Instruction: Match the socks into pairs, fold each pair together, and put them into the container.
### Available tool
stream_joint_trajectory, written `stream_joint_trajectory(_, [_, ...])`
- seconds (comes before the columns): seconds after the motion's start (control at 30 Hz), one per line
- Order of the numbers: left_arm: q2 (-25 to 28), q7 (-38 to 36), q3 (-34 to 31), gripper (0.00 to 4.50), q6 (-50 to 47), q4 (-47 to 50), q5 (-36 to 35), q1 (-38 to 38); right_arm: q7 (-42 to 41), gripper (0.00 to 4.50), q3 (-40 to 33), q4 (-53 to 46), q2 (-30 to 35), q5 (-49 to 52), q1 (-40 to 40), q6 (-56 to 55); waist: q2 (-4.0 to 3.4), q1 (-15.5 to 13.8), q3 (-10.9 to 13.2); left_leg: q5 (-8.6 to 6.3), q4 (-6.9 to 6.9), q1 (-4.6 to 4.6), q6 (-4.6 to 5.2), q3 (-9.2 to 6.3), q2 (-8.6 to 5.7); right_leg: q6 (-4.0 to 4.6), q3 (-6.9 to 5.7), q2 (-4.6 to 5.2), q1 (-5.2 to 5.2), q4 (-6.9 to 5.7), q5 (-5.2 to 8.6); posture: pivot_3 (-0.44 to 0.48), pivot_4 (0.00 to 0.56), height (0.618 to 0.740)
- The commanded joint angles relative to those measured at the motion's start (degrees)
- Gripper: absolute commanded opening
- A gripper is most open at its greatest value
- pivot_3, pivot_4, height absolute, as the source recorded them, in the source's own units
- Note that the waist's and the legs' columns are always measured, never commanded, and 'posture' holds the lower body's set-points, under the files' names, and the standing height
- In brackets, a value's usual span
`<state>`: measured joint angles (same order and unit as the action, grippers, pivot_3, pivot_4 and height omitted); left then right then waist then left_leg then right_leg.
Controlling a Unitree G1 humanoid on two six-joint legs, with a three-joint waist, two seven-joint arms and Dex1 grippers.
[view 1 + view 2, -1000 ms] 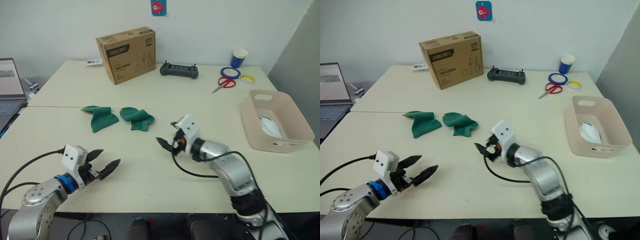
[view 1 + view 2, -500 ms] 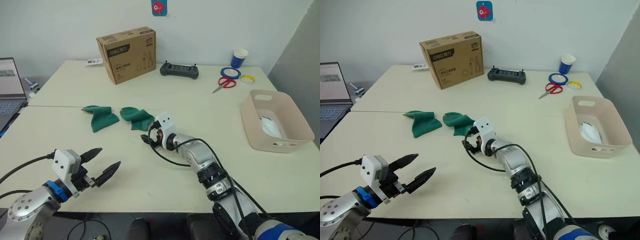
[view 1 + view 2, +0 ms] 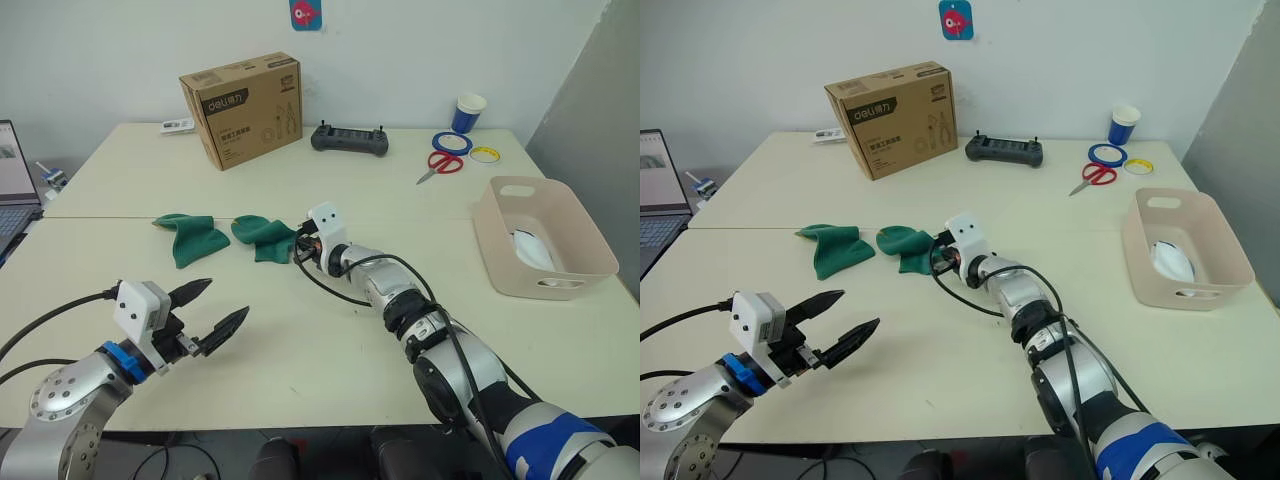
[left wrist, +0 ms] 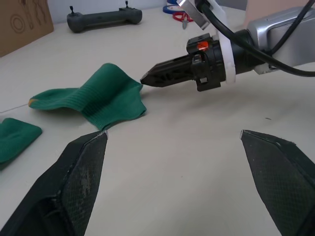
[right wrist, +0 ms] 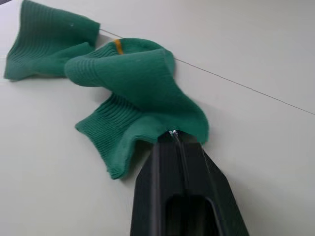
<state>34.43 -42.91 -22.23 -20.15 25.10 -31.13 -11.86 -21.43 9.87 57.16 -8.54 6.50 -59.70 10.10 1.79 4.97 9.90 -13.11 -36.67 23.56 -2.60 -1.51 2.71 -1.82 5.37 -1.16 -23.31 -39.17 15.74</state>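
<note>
Two dark green socks lie side by side mid-table, one to the left (image 3: pixel 190 238) and one to the right (image 3: pixel 260 235). My right gripper (image 3: pixel 296 253) reaches to the right sock's near edge and is shut on that edge (image 5: pixel 133 83); its closed tip (image 5: pixel 173 133) meets the fabric. The other green sock (image 5: pixel 44 44) lies just to the left. My left gripper (image 3: pixel 225 300) hovers wide open over the near left part of the table, holding nothing. The pinkish-beige container (image 3: pixel 590 240) stands at the right edge with a white sock (image 3: pixel 530 250) inside.
A brown cardboard box (image 3: pixel 240 108), a black controller (image 3: pixel 348 140), red scissors (image 3: pixel 438 163), tape rolls (image 3: pixel 452 142) and a blue cup (image 3: pixel 468 112) line the far side. A laptop (image 3: pixel 10 170) sits at the left edge.
My right arm stretched left and forward to the right green sock, and its fingers closed on the sock's edge. The left gripper stayed open. The camera shifted slightly.
</note>
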Motion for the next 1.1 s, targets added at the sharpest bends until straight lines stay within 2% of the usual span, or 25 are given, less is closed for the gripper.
stream_joint_trajectory(0.03, [0.12,3.11,0.10,4.50,-1.15,0.53,1.07,1.10,-2.15,0.02,3.76,-13.60,-1.30,-2.28,7.11,2.54,0.03,-0.04,-0.02,0.00,0.00,0.00,0.00,-0.01,0.00,-0.02,0.00,0.00,0.00,0.00,0.01,0.000,0.150,0.723])
stream_joint_trajectory(0.1, [-0.23,3.99,-0.13,4.50,-1.35,0.46,1.08,1.06,-3.71,0.19,6.67,-22.83,1.96,-3.97,12.16,4.50,0.03,-0.25,-0.02,0.00,0.03,0.00,0.00,-0.07,0.00,-0.06,-0.01,0.00,0.03,0.03,0.04,0.000,0.150,0.723])
stream_joint_trajectory(0.2, [-0.35,4.60,-1.48,4.50,-1.46,0.19,0.58,0.40,-9.74,0.93,10.68,-40.95,8.36,-4.52,20.72,8.63,-0.01,-0.46,0.00,0.00,0.05,0.10,0.00,-0.07,-0.01,-0.19,0.00,0.02,-0.03,0.06,0.12,0.000,0.150,0.723])
stream_joint_trajectory(0.3, [0.35,3.79,-3.03,4.50,-0.98,-0.66,0.64,-1.13,-15.88,2.02,13.13,-56.93,16.35,-3.91,26.89,13.42,-0.04,-0.58,0.03,0.00,0.00,0.22,-0.01,-0.02,-0.06,-0.26,0.02,0.13,-0.12,0.06,0.13,0.000,0.150,0.723])
stream_joint_trajectory(0.4, [1.27,2.34,-4.82,4.50,-0.96,-2.18,0.43,-2.91,-20.22,3.12,11.26,-72.93,25.14,-0.70,33.15,19.61,-0.02,-0.66,0.01,0.00,-0.01,0.18,-0.01,-0.02,-0.05,-0.28,-0.02,0.13,-0.11,0.06,0.13,0.000,0.150,0.723])
stream_joint_trajectory(0.53, [1.67,1.22,-5.00,4.50,0.05,-3.65,0.99,-3.52,-21.77,4.49,5.37,-84.02,33.37,3.16,39.27,24.95,-0.02,-0.72,0.03,0.00,0.01,0.12,-0.01,-0.05,-0.01,-0.17,-0.05,0.12,-0.10,0.05,0.20,0.000,0.150,0.723])
stream_joint_trajectory(0.7, [1.45,1.33,-3.39,4.50,0.33,-6.71,1.93,-1.56,-22.48,4.49,-2.87,-90.63,38.66,8.42,43.75,28.89,0.01,-0.89,0.03,0.00,0.00,0.11,-0.01,0.08,-0.08,-0.09,0.08,0.13,-0.09,0.09,0.25,0.000,0.150,0.723])
stream_joint_trajectory(0.8, [0.72,2.23,-1.82,4.50,-0.36,-7.91,2.04,1.07,-22.38,4.49,-5.19,-92.97,40.69,10.69,44.74,30.36,0.06,-1.19,0.03,0.00,0.00,0.11,-0.01,0.08,-0.08,-0.17,0.09,0.13,-0.08,0.12,0.21,0.000,0.150,0.723])
stream_joint_trajectory(1.1, [-5.99,12.04,10.18,4.50,-3.20,-20.39,9.50,20.78,-19.94,4.49,-6.92,-97.18,43.83,13.28,44.55,33.94,0.13,-2.12,0.02,0.00,-0.03,0.19,-0.01,0.03,-0.17,-0.40,0.08,0.12,-0.02,0.17,0.13,0.000,0.150,0.723])
